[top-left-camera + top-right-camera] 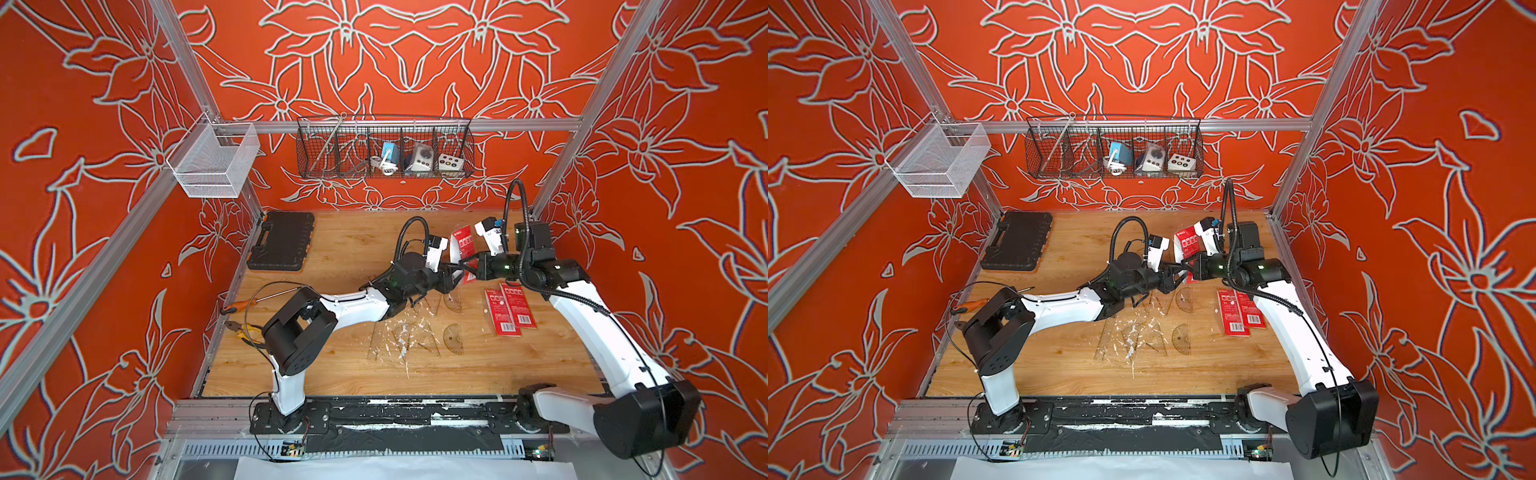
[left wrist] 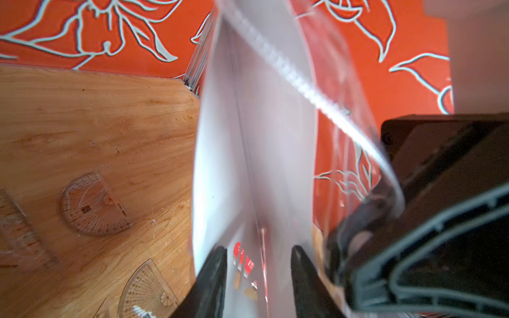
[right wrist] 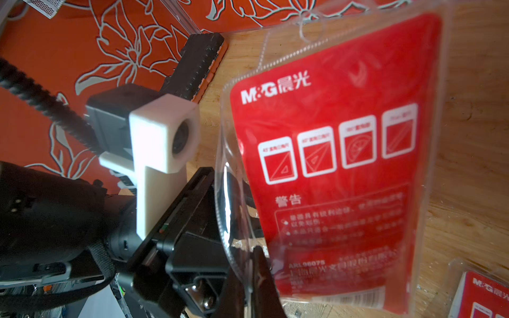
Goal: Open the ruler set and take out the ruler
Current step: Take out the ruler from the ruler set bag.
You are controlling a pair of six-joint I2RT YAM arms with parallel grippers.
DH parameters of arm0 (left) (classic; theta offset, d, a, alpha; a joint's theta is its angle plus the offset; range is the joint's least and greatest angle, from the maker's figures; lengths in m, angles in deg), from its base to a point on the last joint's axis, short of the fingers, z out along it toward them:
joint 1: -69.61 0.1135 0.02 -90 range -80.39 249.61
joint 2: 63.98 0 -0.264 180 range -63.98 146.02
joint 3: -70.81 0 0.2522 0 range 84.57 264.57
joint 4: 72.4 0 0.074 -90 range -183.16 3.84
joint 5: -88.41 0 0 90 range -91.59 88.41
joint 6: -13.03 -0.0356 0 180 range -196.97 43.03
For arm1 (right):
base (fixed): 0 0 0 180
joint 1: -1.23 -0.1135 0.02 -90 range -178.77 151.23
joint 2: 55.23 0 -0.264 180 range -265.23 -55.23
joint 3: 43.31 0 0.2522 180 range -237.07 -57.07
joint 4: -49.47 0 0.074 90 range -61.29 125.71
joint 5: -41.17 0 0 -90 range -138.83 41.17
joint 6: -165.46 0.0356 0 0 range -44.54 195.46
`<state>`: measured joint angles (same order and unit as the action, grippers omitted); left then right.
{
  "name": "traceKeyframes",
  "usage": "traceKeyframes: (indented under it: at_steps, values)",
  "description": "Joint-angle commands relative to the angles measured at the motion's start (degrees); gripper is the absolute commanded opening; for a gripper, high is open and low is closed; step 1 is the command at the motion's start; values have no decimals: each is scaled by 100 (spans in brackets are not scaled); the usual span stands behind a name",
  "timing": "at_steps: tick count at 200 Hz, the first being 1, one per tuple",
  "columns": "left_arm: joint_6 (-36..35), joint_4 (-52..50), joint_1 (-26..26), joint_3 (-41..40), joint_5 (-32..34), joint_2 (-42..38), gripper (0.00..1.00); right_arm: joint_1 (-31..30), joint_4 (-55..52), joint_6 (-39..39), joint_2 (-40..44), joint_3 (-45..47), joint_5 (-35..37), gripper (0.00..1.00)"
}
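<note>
Bare tabletop [image 1: 345, 249] lies open beside the black case [image 1: 282, 241]; clear protractors [image 1: 454, 340] and red packs [image 1: 510, 311] clutter the middle.

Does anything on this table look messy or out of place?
Yes. White flecks are scattered over the wooden table among the clear set squares and protractors, like chipped paint or debris. The black front rail is scuffed white too.

Red-orange walls [image 1: 415, 54] swirl with pale grey flower outlines, the table [image 1: 332, 374] shows honey-brown wood grain, the case [image 1: 282, 241] is black, and the clear ruler set [image 3: 344, 165] flashes bright red with white print.
</note>
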<state>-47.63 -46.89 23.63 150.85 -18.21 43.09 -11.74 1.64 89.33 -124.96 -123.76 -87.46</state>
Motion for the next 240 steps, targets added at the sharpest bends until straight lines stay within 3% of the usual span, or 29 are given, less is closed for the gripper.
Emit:
traceKeyframes:
  at_steps: [1, 37, 89, 177, 189, 210, 240]
  values:
    - [-48, 561, -19, 229, -356, 299, 40, -30, -33, -77, 41, -271, -250, 0]
    - [168, 1288, -17, 192, -307, 527, 41, -31, -89, -116, 4, -342, -224, 0]
    - [432, 2671, -17, -650, 256, 355, 41, -30, -250, -227, -66, -427, -12, 0]
    - [654, 2063, 35, 201, -321, 849, 43, -30, -269, -309, -237, -489, -45, 0]
    - [814, 2430, 77, 175, -461, 915, 40, -30, -259, -297, -256, -500, -50, 0]
    - [993, 2631, 135, 234, -622, 987, 23, -35, -300, -332, -270, -527, 28, 0]
    - [990, 2780, 177, 175, -665, 946, 21, -32, -305, -358, -309, -503, 49, 0]
